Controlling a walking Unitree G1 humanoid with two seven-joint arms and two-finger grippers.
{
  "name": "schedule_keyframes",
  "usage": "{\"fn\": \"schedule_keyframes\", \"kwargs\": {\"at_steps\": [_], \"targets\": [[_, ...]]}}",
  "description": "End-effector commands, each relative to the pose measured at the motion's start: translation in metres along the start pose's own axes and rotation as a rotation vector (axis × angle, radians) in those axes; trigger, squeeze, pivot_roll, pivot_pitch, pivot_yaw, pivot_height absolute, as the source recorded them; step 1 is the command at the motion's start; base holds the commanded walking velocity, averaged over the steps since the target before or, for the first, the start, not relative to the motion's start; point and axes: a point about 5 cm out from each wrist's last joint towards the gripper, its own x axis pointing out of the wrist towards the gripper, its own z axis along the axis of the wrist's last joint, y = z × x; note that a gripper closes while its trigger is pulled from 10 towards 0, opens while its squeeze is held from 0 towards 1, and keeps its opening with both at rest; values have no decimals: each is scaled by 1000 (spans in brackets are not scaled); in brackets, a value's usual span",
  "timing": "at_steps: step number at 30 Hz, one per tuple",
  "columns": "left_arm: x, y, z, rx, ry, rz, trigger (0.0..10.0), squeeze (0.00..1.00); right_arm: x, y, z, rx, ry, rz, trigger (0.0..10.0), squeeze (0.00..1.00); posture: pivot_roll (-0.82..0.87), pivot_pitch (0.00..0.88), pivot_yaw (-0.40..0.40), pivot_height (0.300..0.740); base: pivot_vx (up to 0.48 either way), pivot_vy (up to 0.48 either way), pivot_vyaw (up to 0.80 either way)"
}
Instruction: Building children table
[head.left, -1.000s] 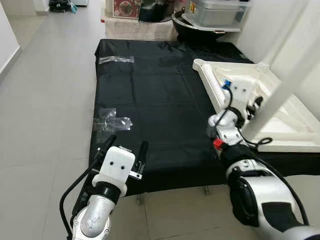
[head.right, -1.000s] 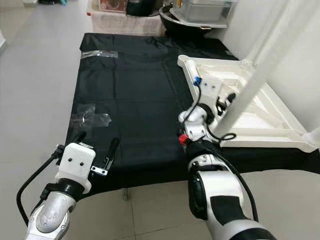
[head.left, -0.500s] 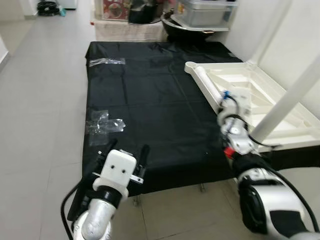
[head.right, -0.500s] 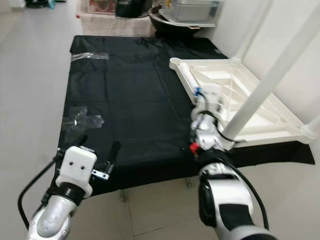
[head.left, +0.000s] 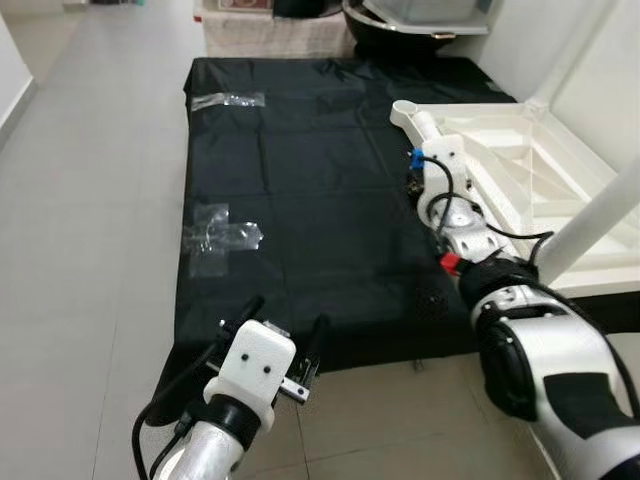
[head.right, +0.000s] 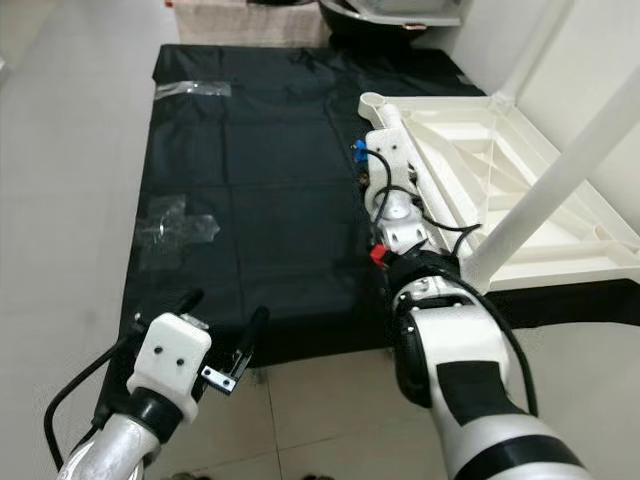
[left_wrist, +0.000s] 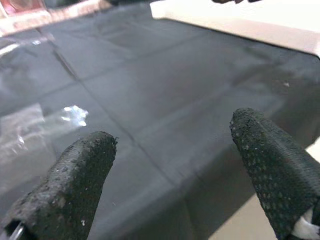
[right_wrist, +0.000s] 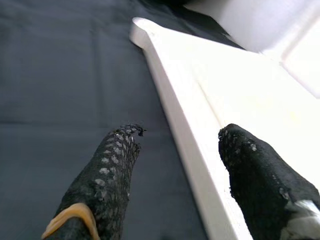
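A white children's tabletop (head.left: 520, 190) lies upside down on the right side of a black sheet (head.left: 300, 190) spread over a low platform, ribbed underside up, with white legs (head.left: 600, 215) already standing up from its near left and far right corners. The right end effector (right_wrist: 175, 165) reaches out over the tabletop's left rail, its two black fingers apart and straddling that rail without visibly touching it, one finger over the sheet and the other over the white plastic. The left end effector (head.left: 283, 335) hovers at the near left edge of the sheet, fingers apart and holding nothing. Clear tape is stuck to the sheet in two places: one (head.left: 222, 235) on the left side, the other (head.left: 228, 99) toward the far left corner. From here the main risk seems to be a poor hold on the rail: the plastic is smooth and the rail is long, so closing off-centre could let the tabletop pivot or slip, and a standing leg could swing toward the arm or wall. The loose sheet may also bunch or slide if the tabletop is dragged rather than lifted.
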Motion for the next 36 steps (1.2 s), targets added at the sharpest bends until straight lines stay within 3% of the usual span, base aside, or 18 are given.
{"fn": "schedule_keyframes", "kwargs": {"at_steps": [1, 5, 21, 24, 30, 31, 36], "targets": [[-6, -5, 0, -25, 21, -37, 10000, 0, 1, -10, -3, -20, 38, -24, 10000, 0, 102, 279, -79, 740, 0, 0, 0], [-11, -8, 0, -41, 40, -53, 10000, 0, 2, -23, -14, -22, 110, -32, 10000, 0, 94, 307, -65, 740, 0, 0, 0], [-17, -4, 2, -31, 67, -49, 10000, 0, 0, -30, -34, -31, 211, -7, 10000, 0, 97, 326, -60, 740, 0, 0, 0], [-16, -2, 1, -21, 69, -38, 10000, 0, -3, -21, -43, -17, 290, 156, 10000, 0, 90, 319, -63, 740, 0, 0, 0], [-14, -1, 1, -15, 68, -30, 10000, 0, -5, -15, -45, -57, 307, 276, 10000, 0, 88, 318, -66, 740, 0, 0, 0], [-13, 0, 1, -10, 67, -25, 10000, 0, -5, -13, -42, -86, 297, 325, 0, 0, 84, 313, -70, 740, 0, 0, 0], [-11, 3, 1, 2, 64, -10, 10000, 0, -5, -10, -35, -105, 273, 386, 0, 0, 84, 306, -69, 740, 0, 0, 0]]}}
